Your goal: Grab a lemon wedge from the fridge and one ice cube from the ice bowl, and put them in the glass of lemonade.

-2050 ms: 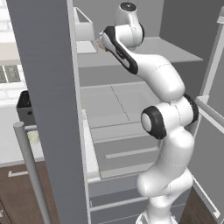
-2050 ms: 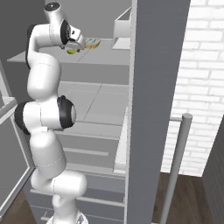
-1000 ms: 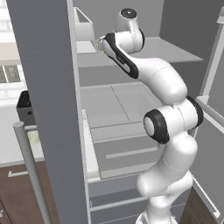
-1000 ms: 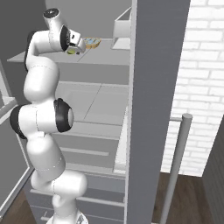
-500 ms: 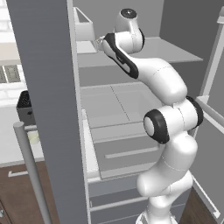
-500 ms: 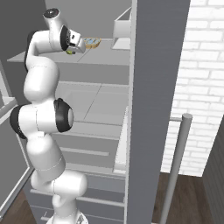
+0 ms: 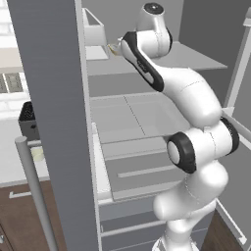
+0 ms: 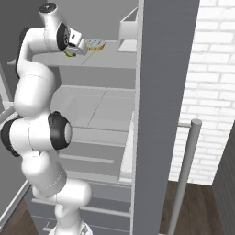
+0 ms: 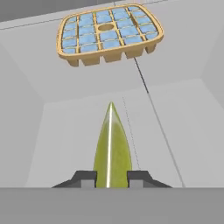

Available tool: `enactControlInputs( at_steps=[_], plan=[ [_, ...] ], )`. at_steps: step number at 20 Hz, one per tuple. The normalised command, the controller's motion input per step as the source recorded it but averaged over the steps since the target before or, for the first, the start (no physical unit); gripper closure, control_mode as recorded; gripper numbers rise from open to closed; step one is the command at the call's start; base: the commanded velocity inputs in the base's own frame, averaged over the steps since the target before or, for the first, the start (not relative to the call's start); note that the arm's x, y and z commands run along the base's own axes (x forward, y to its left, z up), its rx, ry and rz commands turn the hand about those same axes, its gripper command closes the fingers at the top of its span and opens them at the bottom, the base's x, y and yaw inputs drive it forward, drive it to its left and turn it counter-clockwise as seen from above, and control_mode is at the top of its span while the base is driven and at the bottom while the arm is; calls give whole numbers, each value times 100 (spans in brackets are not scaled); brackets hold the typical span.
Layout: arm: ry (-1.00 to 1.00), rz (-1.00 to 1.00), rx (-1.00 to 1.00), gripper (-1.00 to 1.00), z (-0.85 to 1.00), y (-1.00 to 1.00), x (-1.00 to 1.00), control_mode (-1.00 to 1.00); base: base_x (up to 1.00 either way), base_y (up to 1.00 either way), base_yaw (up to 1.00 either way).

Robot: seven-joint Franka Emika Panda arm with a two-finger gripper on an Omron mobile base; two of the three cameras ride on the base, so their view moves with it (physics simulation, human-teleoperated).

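Fingertips (image 9: 87, 177) pinch the lemon wedge (image 9: 111, 146) over the fridge (image 8: 110, 57) shelf. Beyond it I see a tan ice tray (image 9: 109, 34) of blue cubes; in the base views the wedge seems mostly hidden by the gripper (image 8: 69, 51).

White brick wall (image 8: 211, 87) on the right side, evenly lit. Dark wood plank floor (image 8: 202, 209) below it, also showing at the lower right corner in the left base view. Pale counter (image 7: 12, 159) at the left edge over dark brown cabinet fronts (image 7: 19, 215), with a dark slotted box (image 7: 28, 122) standing on the counter. White brick wall (image 7: 11, 81) behind it. Flat, soft lighting, no hard shadows.
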Motion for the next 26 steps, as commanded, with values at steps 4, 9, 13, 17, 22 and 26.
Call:
enactControlInputs(
  at_steps=[4, 9, 13, 17, 22, 26],
  plan=[
    [-15, 0, 5, 100, -4, -35, -100, -100, 0, 0, 0],
    [-10, 0, 3, 100, -12, -33, -100, -100, 0, 0, 0],
    [-1, 0, 0, 100, -26, -22, -100, -100, 0, 0, 0],
    [1, 1, 0, 100, -16, -6, -100, -100, 0, 0, 0],
    [7, 3, -1, 100, -37, 0, -98, -100, 0, 0, 0],
    [17, 4, -4, 100, -69, 0, -85, -100, 0, 0, 0]
  ],
)
